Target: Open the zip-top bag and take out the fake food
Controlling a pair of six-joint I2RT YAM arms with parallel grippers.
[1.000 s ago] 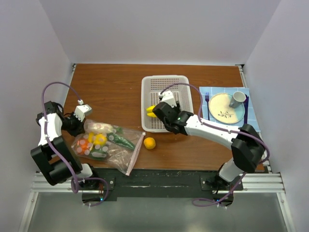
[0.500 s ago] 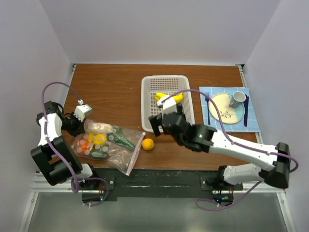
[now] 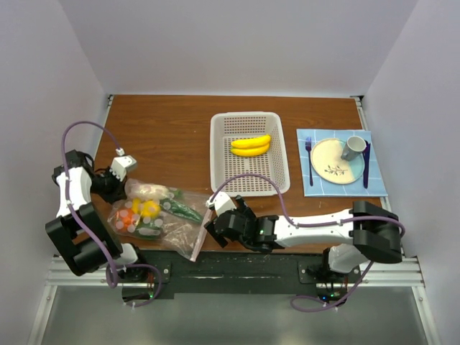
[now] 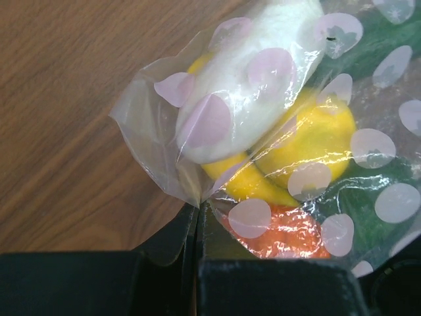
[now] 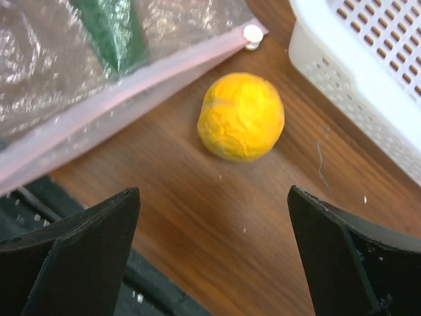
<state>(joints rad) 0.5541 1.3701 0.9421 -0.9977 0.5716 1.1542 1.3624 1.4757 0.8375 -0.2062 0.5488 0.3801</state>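
Note:
The zip-top bag (image 3: 159,215) lies at the near left, and its pink zip strip (image 5: 125,89) faces right. Inside it I see a white oval (image 4: 243,85), yellow pieces (image 4: 309,141), an orange-red tomato (image 4: 289,234) and a green cucumber (image 5: 108,29). My left gripper (image 3: 123,188) is shut on the bag's far left corner (image 4: 191,191). A lemon (image 5: 241,116) lies loose on the table by the zip's slider. My right gripper (image 5: 212,189) is open and empty, low over the table just short of the lemon, and hides it in the top view (image 3: 218,219). The yellow bananas (image 3: 251,145) lie in the basket.
The white perforated basket (image 3: 248,123) stands mid-table, and its corner (image 5: 368,85) is close beyond the lemon. A cream plate (image 3: 332,162) with a grey mug (image 3: 353,147), a fork and a knife sits on a blue mat at the right. The table's near edge is just behind my right gripper.
My right gripper let the bananas go in the basket, then swung down and toward the near edge to the lemon beside the bag's zip. The left arm has not moved.

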